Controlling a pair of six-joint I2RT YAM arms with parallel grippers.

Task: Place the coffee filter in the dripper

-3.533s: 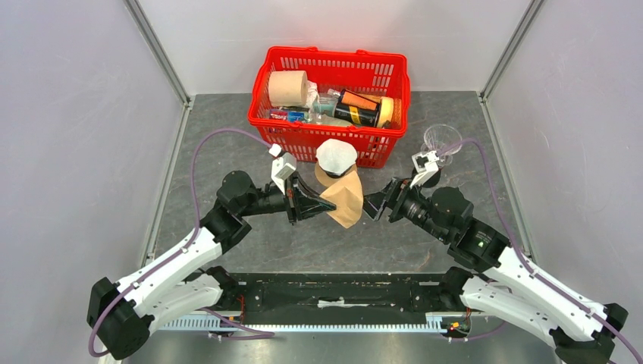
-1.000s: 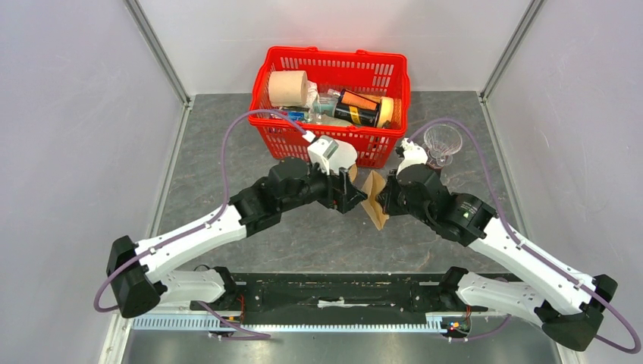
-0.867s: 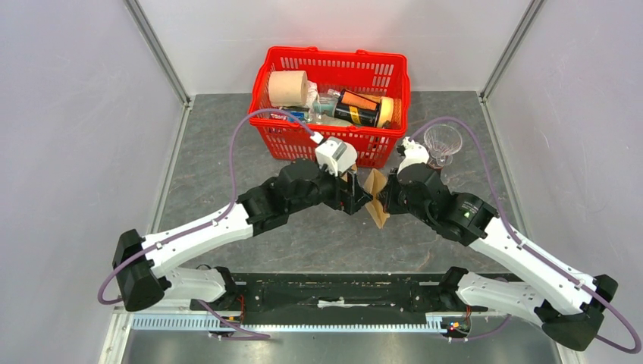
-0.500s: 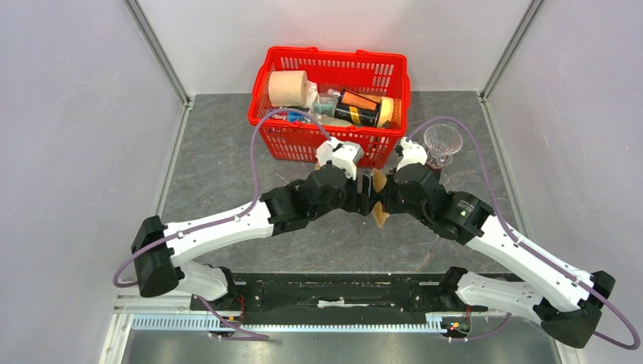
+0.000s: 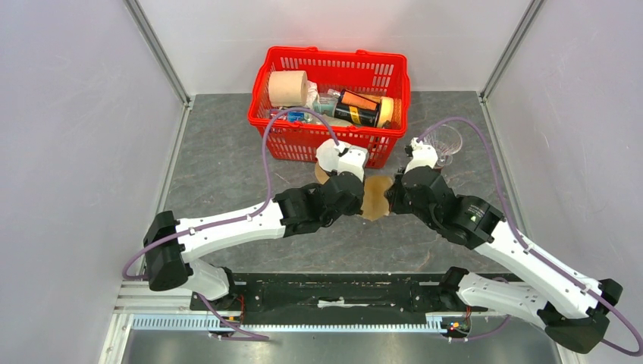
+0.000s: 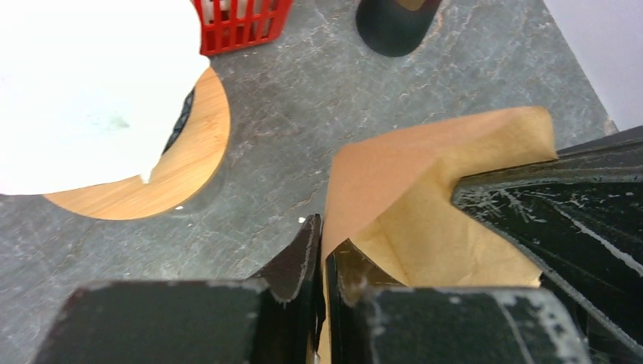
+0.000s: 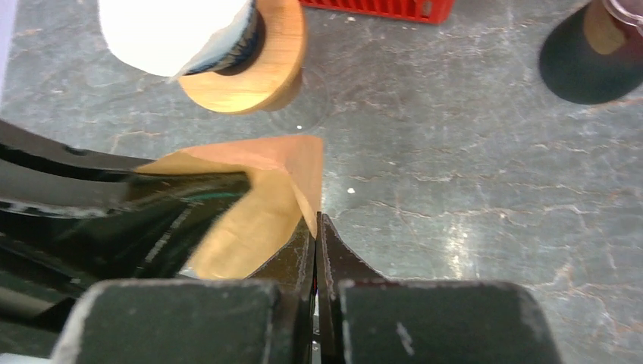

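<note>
The brown paper coffee filter (image 5: 374, 199) hangs above the table between both grippers, its mouth pulled partly open. My left gripper (image 5: 362, 199) is shut on its left edge; in the left wrist view the paper (image 6: 425, 197) runs between the closed fingertips (image 6: 322, 235). My right gripper (image 5: 389, 199) is shut on the opposite edge, with the filter (image 7: 258, 212) pinched at its tips (image 7: 315, 227). A clear glass dripper (image 5: 443, 140) on a dark base (image 7: 591, 61) stands behind the right wrist, empty.
A white-topped cone (image 5: 334, 155) on a round wooden base (image 6: 182, 167) stands just behind the left wrist. The red basket (image 5: 334, 54) with a paper roll, cans and packets sits at the back. Grey walls and metal posts bound the table.
My left arm reached right to the filter and my right gripper went from open to shut on the paper's edge. The filter turned from edge-on to spread open between both grippers.
</note>
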